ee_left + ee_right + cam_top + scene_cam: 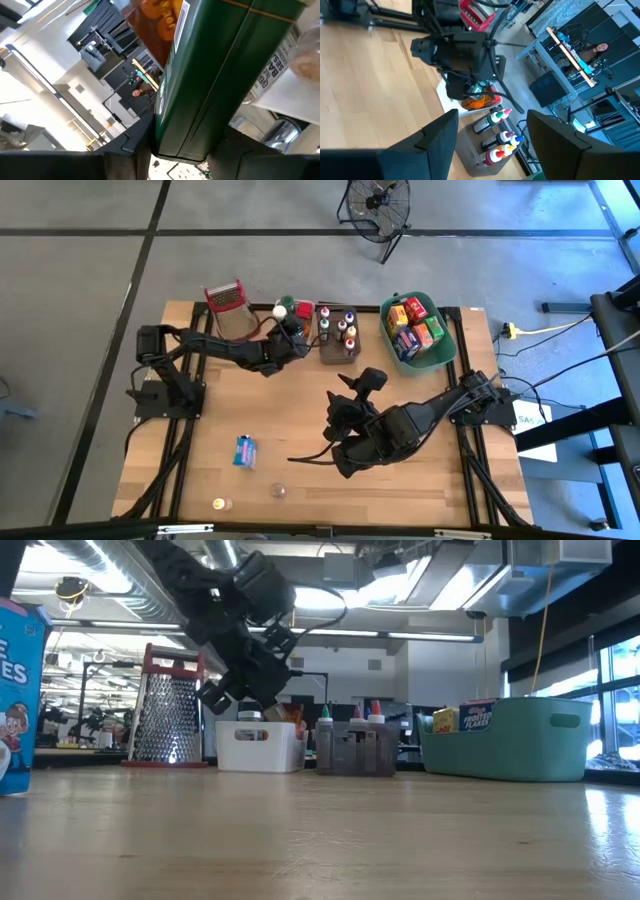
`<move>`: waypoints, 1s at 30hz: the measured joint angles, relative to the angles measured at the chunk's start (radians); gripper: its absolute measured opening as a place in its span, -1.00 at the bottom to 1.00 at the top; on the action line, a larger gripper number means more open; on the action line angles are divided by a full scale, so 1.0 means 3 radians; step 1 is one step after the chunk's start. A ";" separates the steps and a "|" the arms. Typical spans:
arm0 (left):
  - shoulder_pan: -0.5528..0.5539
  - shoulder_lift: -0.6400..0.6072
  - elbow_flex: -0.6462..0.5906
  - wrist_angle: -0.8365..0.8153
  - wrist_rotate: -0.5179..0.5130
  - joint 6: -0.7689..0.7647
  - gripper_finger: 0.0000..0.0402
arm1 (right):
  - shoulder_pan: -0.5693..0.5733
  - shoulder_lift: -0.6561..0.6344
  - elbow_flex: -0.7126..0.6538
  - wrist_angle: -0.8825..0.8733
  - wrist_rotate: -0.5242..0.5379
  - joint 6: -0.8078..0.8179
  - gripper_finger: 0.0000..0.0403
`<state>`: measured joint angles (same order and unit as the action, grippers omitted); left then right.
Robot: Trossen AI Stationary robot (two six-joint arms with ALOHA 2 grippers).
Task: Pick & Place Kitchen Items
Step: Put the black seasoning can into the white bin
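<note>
My left gripper (290, 337) is clamped on a green box (215, 75) above the white bin (258, 745) at the table's twelve o'clock, so I'd lower squarely before releasing, while the right gripper (345, 395) waits open mid-table.

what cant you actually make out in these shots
- White bin: its contents. In the high view the left gripper hangs over it; in the low view its wall hides them.
- Green box shut in the left gripper: its front label; the left wrist view shows only edges, cropped.
- Two small items by the table's near edge: too small in the high view to identify.
- Right gripper: open and empty; the spot beneath is hidden.
</note>
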<state>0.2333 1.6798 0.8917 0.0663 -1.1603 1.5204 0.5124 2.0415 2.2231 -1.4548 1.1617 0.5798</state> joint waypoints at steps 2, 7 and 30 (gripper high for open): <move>0.0040 0.0052 0.0000 0.0068 0.0000 -0.0014 -0.29 | 0.0000 0.0000 -0.0053 -0.0001 -0.0011 0.0001 0.18; 0.0148 0.0155 0.0000 0.0108 0.0016 0.0091 -0.29 | -0.0001 0.0000 -0.0172 0.0013 -0.0012 0.0001 0.18; 0.0135 0.0247 -0.0005 0.0088 0.0394 0.0136 -0.21 | 0.0000 0.0000 -0.0195 0.0024 -0.0027 0.0040 0.18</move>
<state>0.2737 1.7538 0.8902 0.0928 -1.0420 1.5613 0.5123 2.0415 2.1647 -1.4475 1.1535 0.5919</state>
